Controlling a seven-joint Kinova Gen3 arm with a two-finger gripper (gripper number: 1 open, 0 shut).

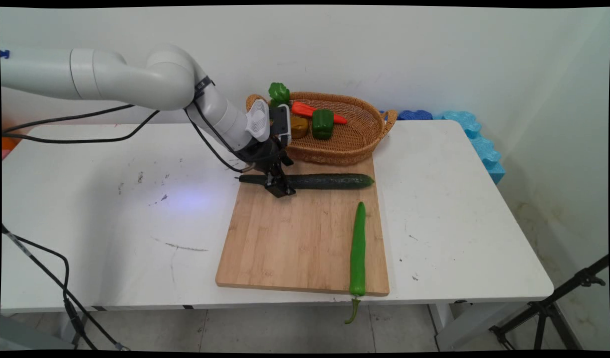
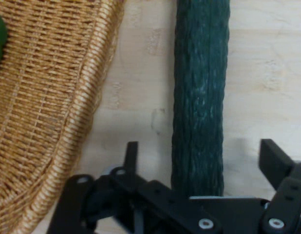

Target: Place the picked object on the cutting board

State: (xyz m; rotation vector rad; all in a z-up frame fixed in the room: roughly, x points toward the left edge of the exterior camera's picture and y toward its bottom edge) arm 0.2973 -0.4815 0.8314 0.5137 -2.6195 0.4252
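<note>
The gripper [image 1: 280,186] is down at the far end of the cutting board [image 1: 300,248], its fingers spread wide on either side of the dark cucumber [image 1: 330,181] without pinching it. The cucumber lies flat across the board, just beside the wicker basket [image 1: 357,144] holding a carrot [image 1: 305,109] and a green pepper [image 1: 322,123]. A long green chili [image 1: 357,248] lies along the board's right edge, its stem overhanging the table [image 1: 459,223].

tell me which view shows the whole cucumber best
The main view: the cucumber lies full length along the cutting board's far edge, the pincer astride it near its left end. The hand view shows only a close stretch of its bumpy skin beside the basket.
</note>
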